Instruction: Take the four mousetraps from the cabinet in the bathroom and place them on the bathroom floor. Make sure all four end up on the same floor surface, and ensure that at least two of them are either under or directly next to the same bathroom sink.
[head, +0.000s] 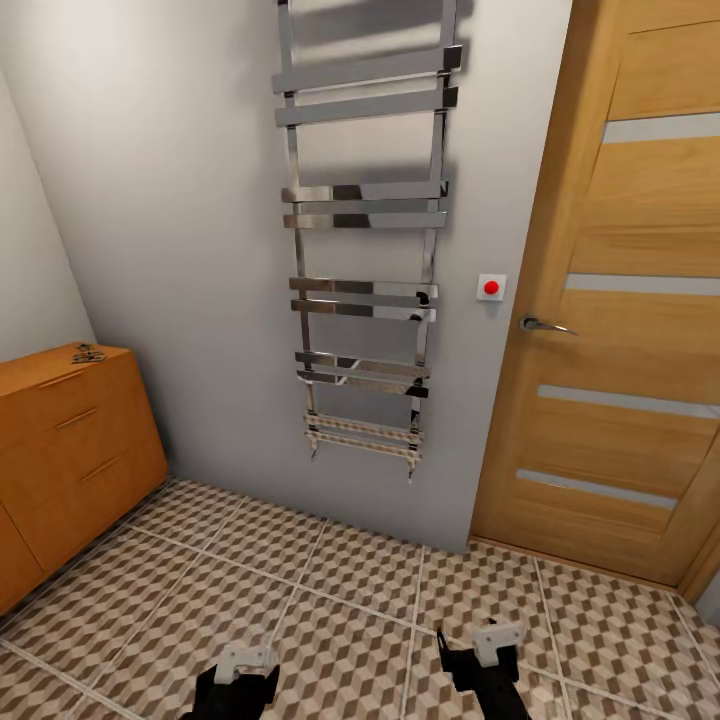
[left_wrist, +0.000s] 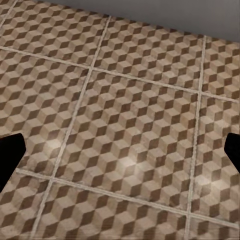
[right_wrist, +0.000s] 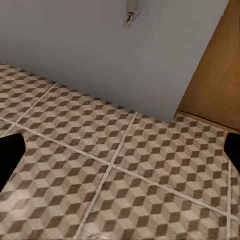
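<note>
Ahead in the head view, the cabinet (head: 70, 450) stands against the wall on the robot's left, well apart from both arms. A small dark wiry thing (head: 88, 353) rests on its top near the back corner; it may be a mousetrap, but it is too small to tell, and I cannot read its long axis. The left hand (head: 240, 672) is the nearer one to the cabinet, though the thing lies far forward and to the left of it, beyond reach as the robot stands. The right hand (head: 478, 650) hangs low before the door (head: 620, 300). A towel rail (head: 365, 240) hangs on the wall between cabinet and door. No sink shows.

From the left wrist, both dark fingertips (left_wrist: 11, 150) sit at the picture's opposite edges, so this hand is spread wide and empty over the bathroom floor (left_wrist: 125, 125).

From the right wrist, the fingertips (right_wrist: 10, 152) are likewise wide apart with nothing between, above tiles (right_wrist: 115, 175) near the wall and door foot. My judgement: the base must turn left and close in first.
</note>
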